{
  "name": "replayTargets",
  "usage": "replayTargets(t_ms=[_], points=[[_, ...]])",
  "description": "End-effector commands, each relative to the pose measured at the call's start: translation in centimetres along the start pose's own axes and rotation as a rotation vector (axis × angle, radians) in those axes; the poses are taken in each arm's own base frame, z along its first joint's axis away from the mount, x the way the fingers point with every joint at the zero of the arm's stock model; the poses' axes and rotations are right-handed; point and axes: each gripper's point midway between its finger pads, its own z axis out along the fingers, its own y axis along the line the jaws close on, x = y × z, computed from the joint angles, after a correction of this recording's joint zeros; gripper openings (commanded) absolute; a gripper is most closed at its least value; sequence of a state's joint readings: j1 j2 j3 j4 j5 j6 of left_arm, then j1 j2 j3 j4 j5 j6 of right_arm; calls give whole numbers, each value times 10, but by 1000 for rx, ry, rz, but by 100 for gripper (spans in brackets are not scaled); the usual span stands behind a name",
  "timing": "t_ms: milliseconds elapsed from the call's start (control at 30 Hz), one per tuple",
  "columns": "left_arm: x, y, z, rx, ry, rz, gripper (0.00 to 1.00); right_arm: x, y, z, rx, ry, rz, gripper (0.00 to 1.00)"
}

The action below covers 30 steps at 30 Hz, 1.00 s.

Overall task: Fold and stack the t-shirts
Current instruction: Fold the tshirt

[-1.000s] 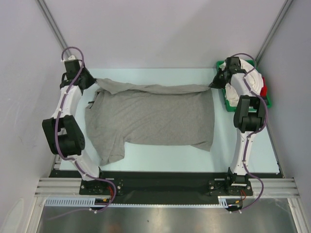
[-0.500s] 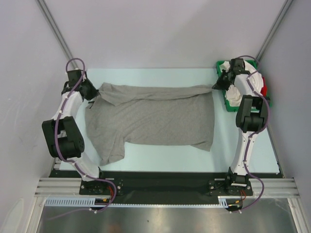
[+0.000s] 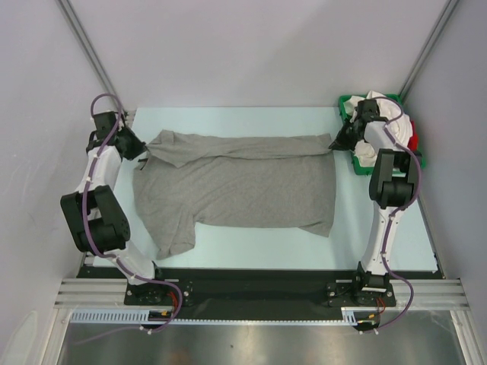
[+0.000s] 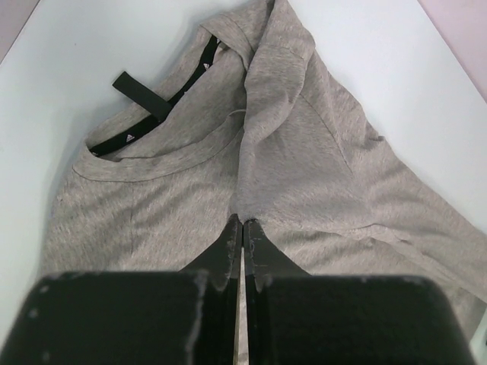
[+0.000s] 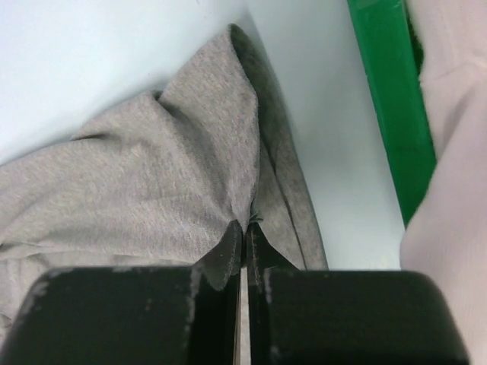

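Note:
A heather grey t-shirt (image 3: 243, 186) lies spread across the table, its far edge folded over toward me in a strip. My left gripper (image 3: 144, 154) is shut on the shirt's far left corner (image 4: 259, 182), close to the neck with its dark label (image 4: 141, 95). My right gripper (image 3: 335, 141) is shut on the far right corner (image 5: 228, 152). In the green tray, white t-shirts (image 3: 384, 110) and a red one (image 3: 413, 141) lie in a heap.
The green plastic tray (image 3: 346, 103) stands at the table's far right corner, just behind my right gripper; its green wall (image 5: 388, 99) runs close to that gripper. White walls close in the table at the left, right and back.
Both grippers have come toward me with the shirt's far edge. The folded strip now lies wider over the shirt, and the cloth is pulled more taut between them.

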State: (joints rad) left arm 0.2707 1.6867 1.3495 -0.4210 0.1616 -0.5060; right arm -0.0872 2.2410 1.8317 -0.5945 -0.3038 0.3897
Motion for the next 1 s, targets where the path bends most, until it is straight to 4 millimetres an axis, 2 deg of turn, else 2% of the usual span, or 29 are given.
replayTargets(t_ms=[0,67,200,400,800,967], points=[[-27,-16,-21,48,-77,17,0,-20,21,-36,-27,-85,-21,0],[-34,-18,-21,50,-90,19,0,-19,16,-39,-11,-82,-12,0],[-33,-19,-15,58,-74,18,0,-9,10,-46,2,-76,11,0],[-29,-12,-8,48,-48,9,0,9,7,-43,7,-43,19,0],[-18,5,6,-1,2,3,0,27,0,-27,40,2,23,0],[-9,11,12,-22,31,-11,0,44,-8,-20,100,36,25,0]])
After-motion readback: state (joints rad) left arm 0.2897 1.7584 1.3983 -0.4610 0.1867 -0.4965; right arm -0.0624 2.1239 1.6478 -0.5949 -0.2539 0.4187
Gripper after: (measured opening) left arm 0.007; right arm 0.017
